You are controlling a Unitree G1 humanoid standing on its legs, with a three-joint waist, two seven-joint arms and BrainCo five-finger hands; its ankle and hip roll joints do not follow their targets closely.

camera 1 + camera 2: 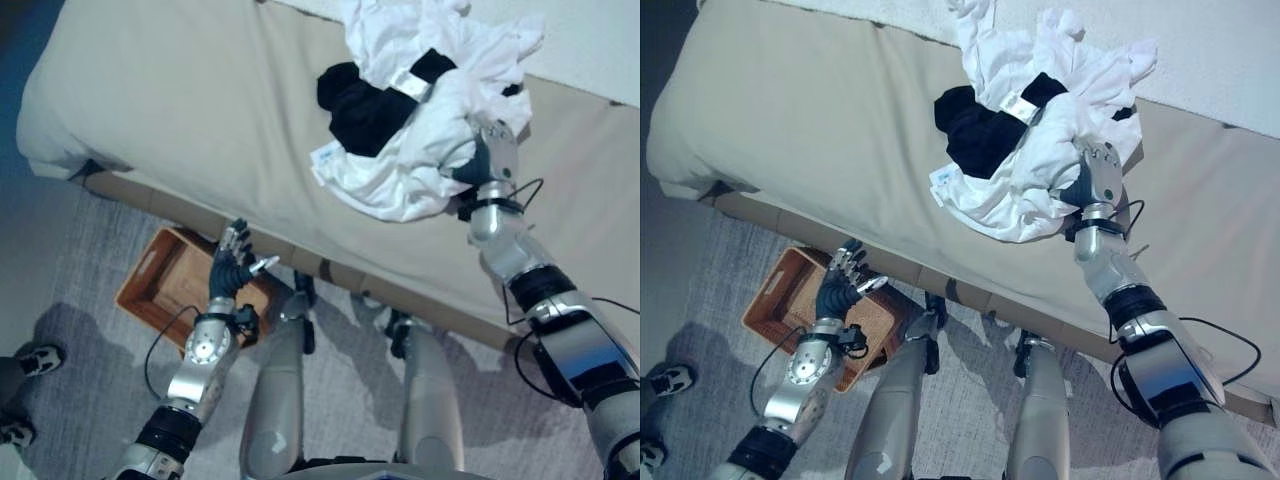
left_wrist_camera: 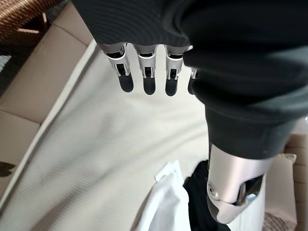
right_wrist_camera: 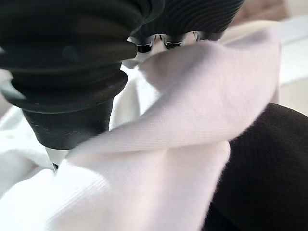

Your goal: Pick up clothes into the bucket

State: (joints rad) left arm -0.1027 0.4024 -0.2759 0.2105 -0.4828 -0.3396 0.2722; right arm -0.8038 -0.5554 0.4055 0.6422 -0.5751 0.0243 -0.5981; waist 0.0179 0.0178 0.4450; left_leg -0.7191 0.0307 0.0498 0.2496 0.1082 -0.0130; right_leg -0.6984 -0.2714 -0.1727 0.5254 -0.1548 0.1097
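A pile of white clothes with a black garment lies on the beige bed, near its far side. The right hand is at the near edge of the pile. The right wrist view shows white cloth bunched over the hand, its fingers buried under a fold, so whether they pinch it cannot be told. The left hand hovers over the brown wicker basket on the grey carpet beside the bed; its wrist view shows straight, slightly spread fingers holding nothing.
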